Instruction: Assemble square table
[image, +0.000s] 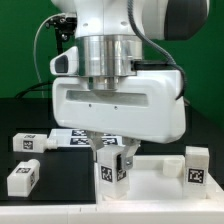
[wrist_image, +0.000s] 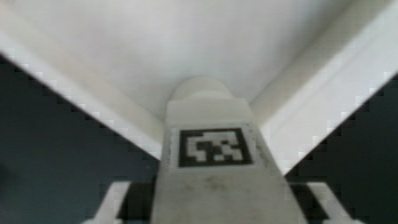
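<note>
One leg (image: 110, 176) stood upright, gripper (image: 113, 156) clenched on its sides, in a corner of the square top (image: 165, 188), probably for fitting into that top.

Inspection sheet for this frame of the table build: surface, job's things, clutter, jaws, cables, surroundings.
Surface: black work surface; the marker board lies on it.
Job's things: white table top lies flat at the exterior view's right, with the right leg at its near right corner. Two left legs lie on the black surface.
Clutter: nothing seen.
Grippers: gripper, jaws closed on the held leg, which is upright at a corner of the top.
Cables: black cable beside the arm.
Surroundings: green wall.
</note>
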